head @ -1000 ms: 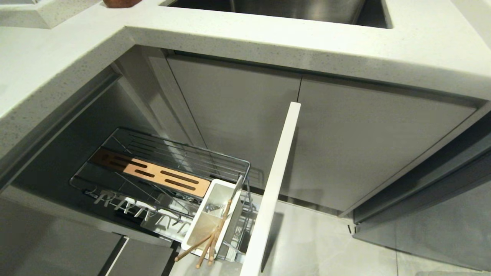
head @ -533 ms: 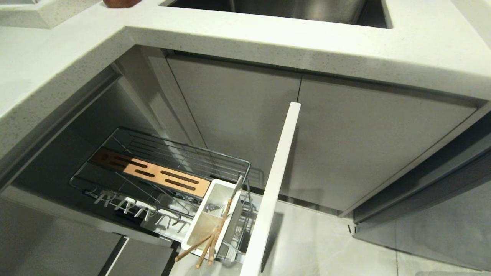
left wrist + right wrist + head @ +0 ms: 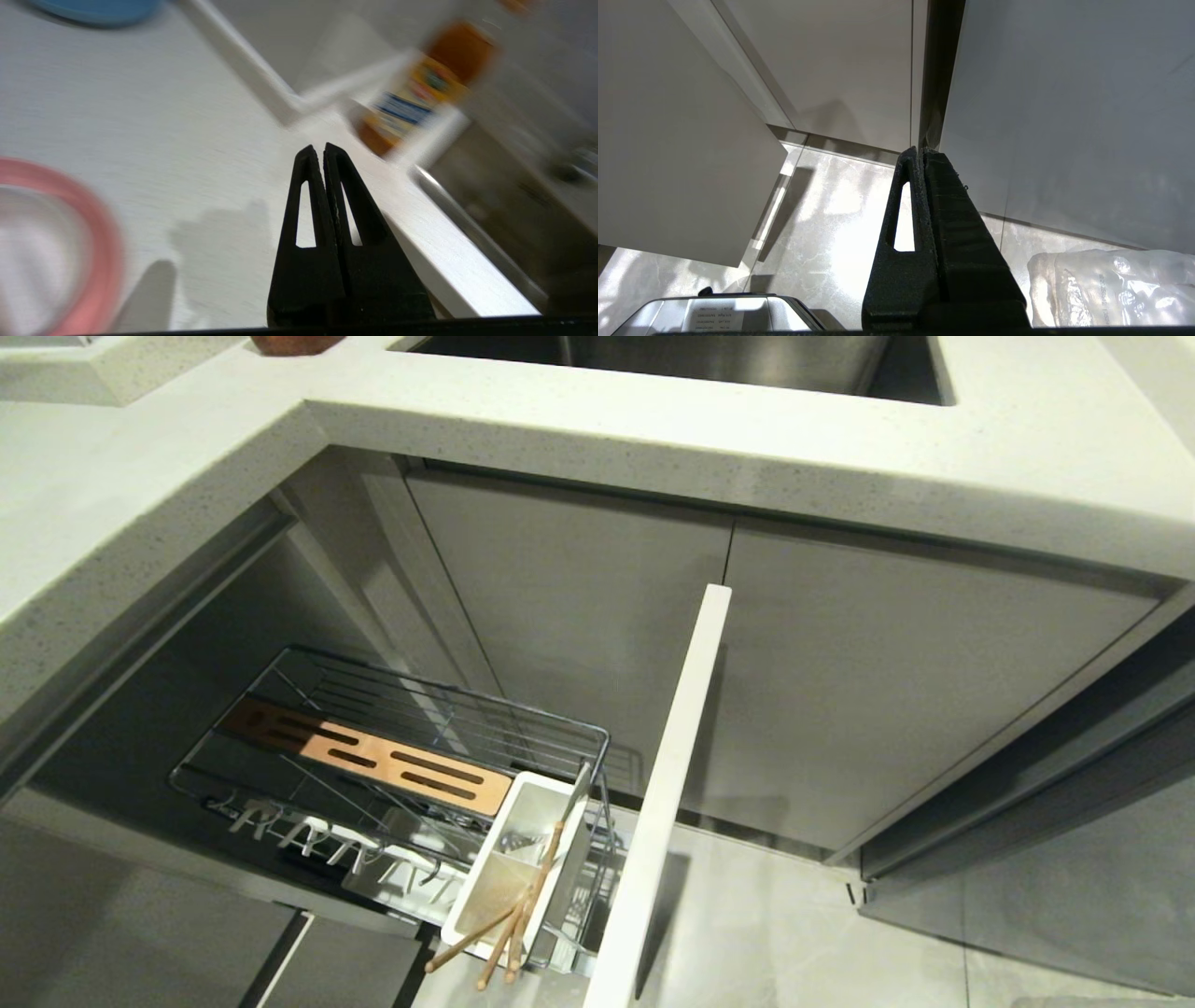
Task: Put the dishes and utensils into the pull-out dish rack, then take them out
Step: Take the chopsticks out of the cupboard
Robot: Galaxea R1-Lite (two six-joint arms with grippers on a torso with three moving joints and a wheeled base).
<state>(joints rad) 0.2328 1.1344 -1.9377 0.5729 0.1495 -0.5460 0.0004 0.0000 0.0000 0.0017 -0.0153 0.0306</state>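
The chrome wire pull-out dish rack point(image 3: 392, 756) stands drawn out at the lower left of the head view, its slotted wooden strip point(image 3: 373, 758) and prong row point(image 3: 327, 849) bare of dishes. Only the white rectangular utensil caddy point(image 3: 518, 859) at the rack's near end is loaded: several thin light-wood chopsticks point(image 3: 509, 919) lean out of it toward the bottom edge of the frame, and something metallic, too small to identify, glints inside.

The wide pink plate point(image 3: 100, 261) lies on the pale speckled countertop point(image 3: 163, 140), at the lower left of the left wrist view, with a paler round shape, blurred, inside its rim. On this showing the task sits partway: utensils in the rack, dishes out, though whether loading or unloading is in hand cannot be told.

The left gripper point(image 3: 322, 148), its black jaws pressed together on nothing, hangs above the countertop, well apart from the plate and pointing toward a blurred brown bottle with a yellow-and-blue label point(image 3: 420, 84). The right gripper point(image 3: 920, 151), likewise clenched and empty, hangs parked low before the grey cabinet fronts point(image 3: 1041, 116) over the marbled floor point(image 3: 831, 224). Neither arm appears in the head view.
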